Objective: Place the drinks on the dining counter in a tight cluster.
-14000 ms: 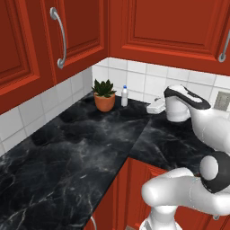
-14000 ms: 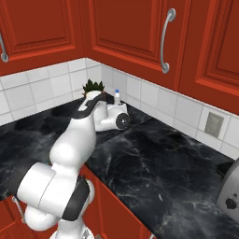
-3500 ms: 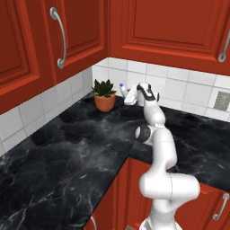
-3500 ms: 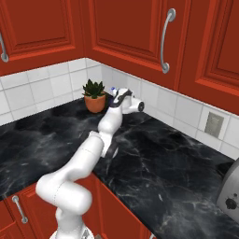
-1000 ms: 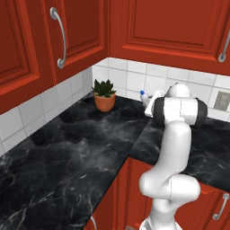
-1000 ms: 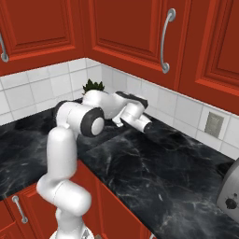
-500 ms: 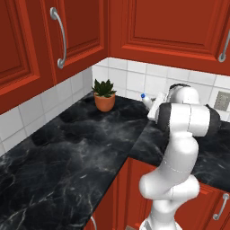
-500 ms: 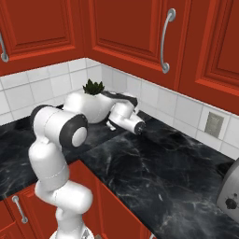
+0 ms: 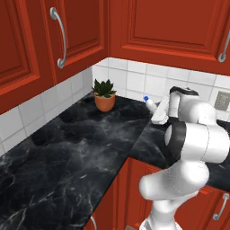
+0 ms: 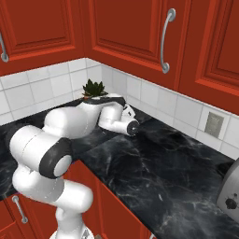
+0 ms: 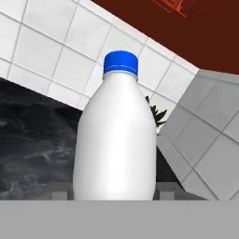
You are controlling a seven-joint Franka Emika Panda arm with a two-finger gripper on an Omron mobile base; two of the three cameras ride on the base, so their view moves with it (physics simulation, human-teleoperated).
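A small white bottle with a blue cap [image 11: 115, 140] stands close before the hand camera, with a grey fingertip [image 11: 59, 193] at each side of its base. My gripper [image 11: 114, 195] is shut on it. In the left base view the bottle [image 9: 149, 103] leans left out of the gripper [image 9: 157, 112], just above the black worktop [image 9: 81, 148] and near the tiled wall. From the right base, the gripper [image 10: 126, 112] is mostly covered by the folded arm. The dining counter is out of view.
A potted plant [image 9: 104, 94] [image 10: 94, 87] stands in the worktop's corner, left of the bottle. Red cupboards hang low overhead. A wall socket [image 10: 214, 123] sits in the tiles to the right, and a toaster [image 10: 231, 191] stands at the far right edge.
The arm's links have swung down and away from the hand. The hand, still holding the bottle, has drifted only slightly to the right in the left base view.
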